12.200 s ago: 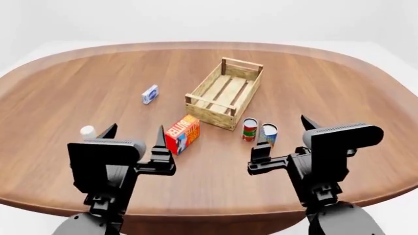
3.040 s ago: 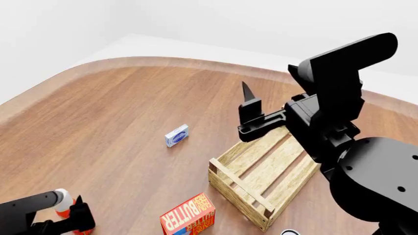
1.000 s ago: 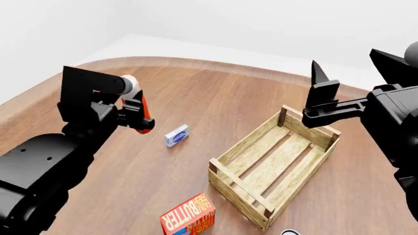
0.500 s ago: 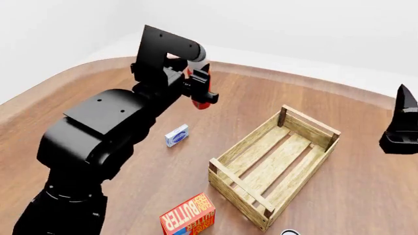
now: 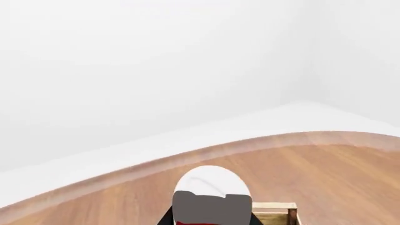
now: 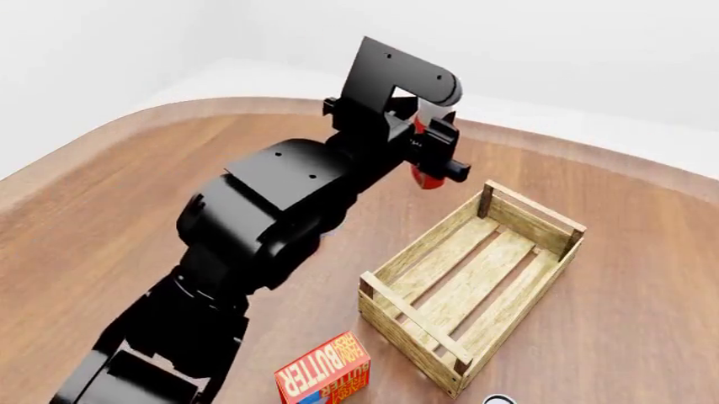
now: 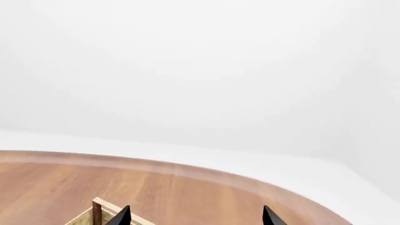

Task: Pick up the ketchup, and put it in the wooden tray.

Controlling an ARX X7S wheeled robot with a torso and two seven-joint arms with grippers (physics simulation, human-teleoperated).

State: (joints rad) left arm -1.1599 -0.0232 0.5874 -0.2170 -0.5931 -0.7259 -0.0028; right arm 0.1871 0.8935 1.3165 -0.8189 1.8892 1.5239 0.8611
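In the head view my left gripper (image 6: 436,158) is raised above the table, shut on the ketchup (image 6: 425,175), whose orange-red body shows between the black fingers. It hangs just beyond the far left corner of the wooden tray (image 6: 427,240), a pale slatted crate. The left wrist view shows the ketchup's white cap (image 5: 209,180) partly behind a grey block, with a corner of the wooden tray (image 5: 274,206) beside it. My right gripper (image 7: 196,218) is open with nothing between its tips. It is out of the head view. A tray corner post (image 7: 97,212) shows near one tip.
A red-orange butter box (image 6: 326,374) lies near the tray's front corner. A white can top (image 6: 497,399) peeks in at the bottom edge. My left arm (image 6: 269,219) hides much of the table's left middle. The table's curved far edge (image 6: 225,105) runs behind.
My left arm has swung right with the ketchup, from above the blue box to beside the tray's far corner. The right gripper has left the head view.
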